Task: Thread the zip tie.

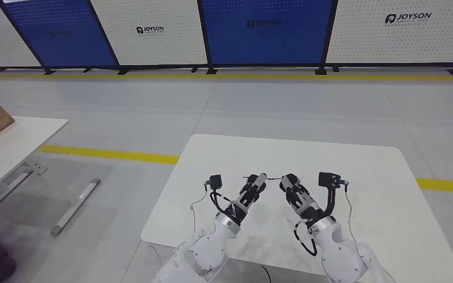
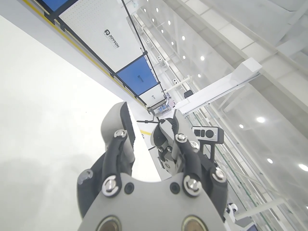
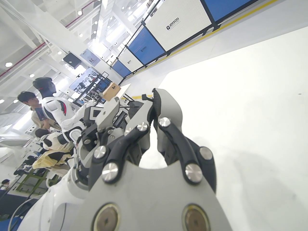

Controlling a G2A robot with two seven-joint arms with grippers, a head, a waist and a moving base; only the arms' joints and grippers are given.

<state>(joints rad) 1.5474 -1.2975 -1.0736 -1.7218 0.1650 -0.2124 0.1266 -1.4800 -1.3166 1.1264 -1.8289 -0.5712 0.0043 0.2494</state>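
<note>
My right gripper hovers over the front of the white table, shut on a thin black zip tie whose small head sticks out past the fingertips. In the left wrist view the same gripper shows end-on, the tie's strap reaching sideways from it. My left gripper faces it at close range, and its two fingers are about half open and closing, with nothing held. The tie lies in the gap between the two grippers.
The table's left edge runs close beside the left arm, with open floor beyond. A second white table stands far left. Blue and white partition panels line the back wall. Bare tabletop stretches behind and right of the grippers.
</note>
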